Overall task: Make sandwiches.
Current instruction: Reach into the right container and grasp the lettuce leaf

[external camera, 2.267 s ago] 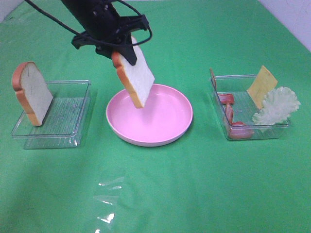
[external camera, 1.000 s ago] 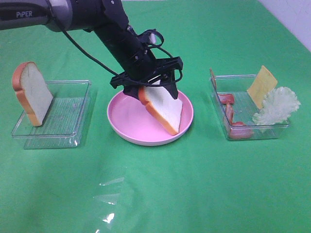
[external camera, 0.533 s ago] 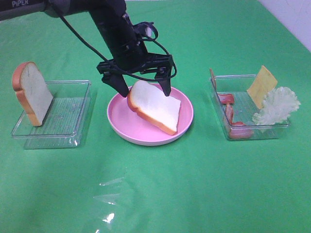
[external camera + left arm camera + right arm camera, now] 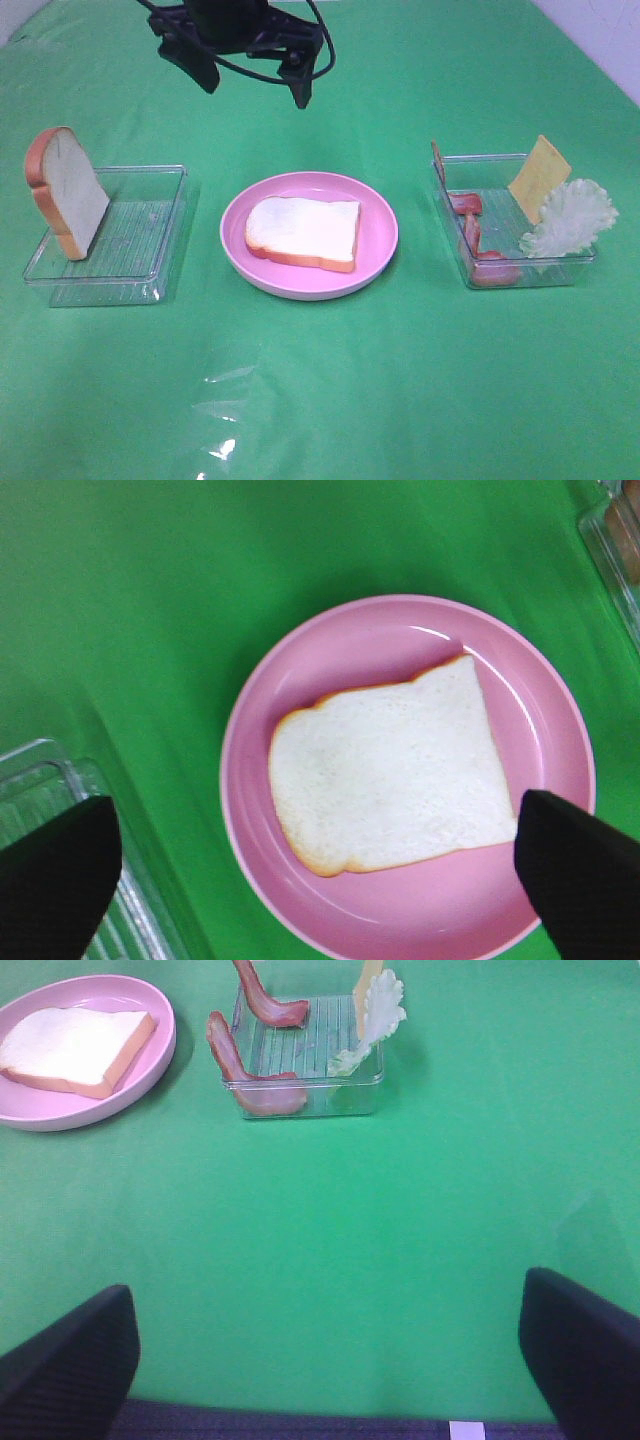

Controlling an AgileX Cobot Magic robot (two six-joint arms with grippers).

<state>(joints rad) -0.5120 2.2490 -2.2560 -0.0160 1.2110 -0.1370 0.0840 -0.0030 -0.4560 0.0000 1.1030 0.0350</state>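
A white bread slice (image 4: 303, 232) with an orange-brown crust lies flat in the round pink plate (image 4: 380, 236). My left gripper (image 4: 255, 88) hangs open high above and behind the plate, holding nothing. In the left wrist view its fingers (image 4: 55, 880) straddle the slice (image 4: 395, 770) from well above. A second bread slice (image 4: 68, 190) leans upright at the left end of a clear tray (image 4: 135, 245). Bacon strips (image 4: 472, 236), a cheese square (image 4: 540, 175) and a lettuce leaf (image 4: 570, 218) stand in the right-hand tray (image 4: 520, 272). My right gripper (image 4: 325, 1360) is open over bare cloth, short of that tray (image 4: 300, 1100).
Green cloth covers the whole table. A wrinkled patch of clear film (image 4: 225, 415) lies on it near the front. A pale wall edge (image 4: 610, 40) borders the far right corner.
The left gripper opened and let go of the bread slice, which tipped over to lie flat in the plate. The gripper then rose up and back. The right arm has not visibly moved.
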